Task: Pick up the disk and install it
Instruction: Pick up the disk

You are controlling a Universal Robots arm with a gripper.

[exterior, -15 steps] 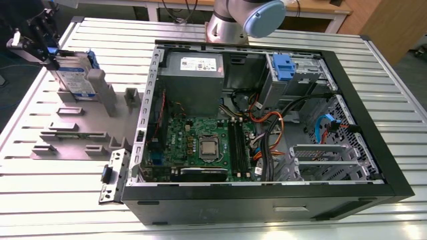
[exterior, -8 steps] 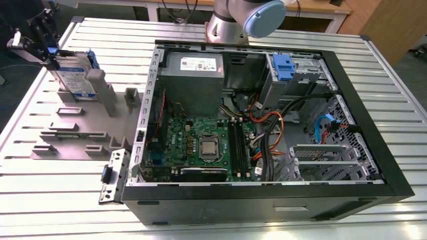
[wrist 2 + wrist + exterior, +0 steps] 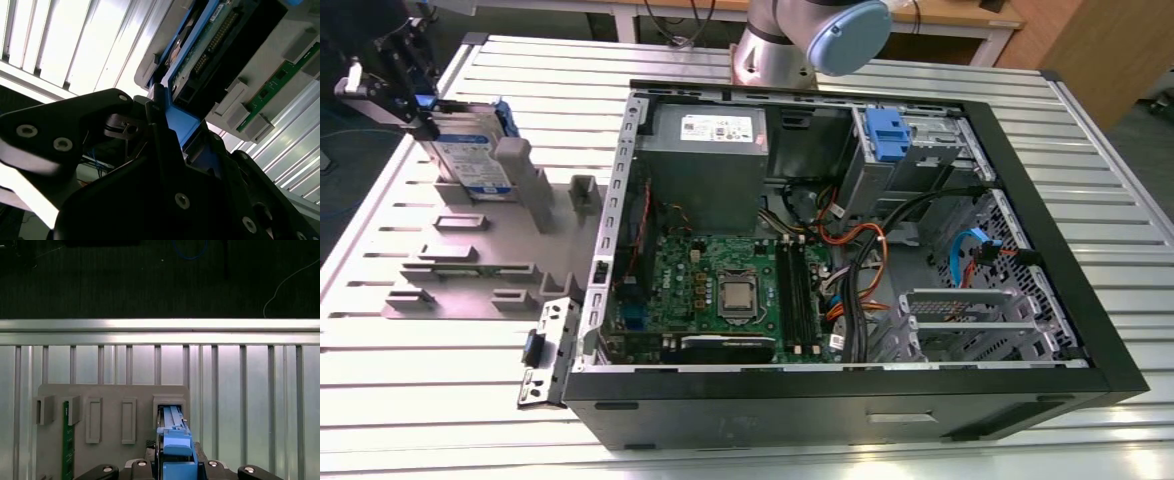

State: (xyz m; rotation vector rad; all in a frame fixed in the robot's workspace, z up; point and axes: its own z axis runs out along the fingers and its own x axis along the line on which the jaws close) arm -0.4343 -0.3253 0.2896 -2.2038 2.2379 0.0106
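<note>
Gripper (image 3: pixel 416 100) is clenched on the blue bracket of the disk (image 3: pixel 467 160). The disk stands upright in the grey holder (image 3: pixel 467 265) on the worktop (image 3: pixel 400 400), not yet installed in the open computer case (image 3: pixel 1047 250).

an open computer case (image 3: pixel 827 405) lies on the slatted metal table (image 3: pixel 440 390), motherboard (image 3: pixel 720 285) and power supply (image 3: pixel 707 160) exposed. a grey slotted holder (image 3: pixel 520 235) sits just beside it, at the exterior view's left.

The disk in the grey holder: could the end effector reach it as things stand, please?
Probably yes: the end effector sits at the top of the upright disk, nothing between them.
</note>
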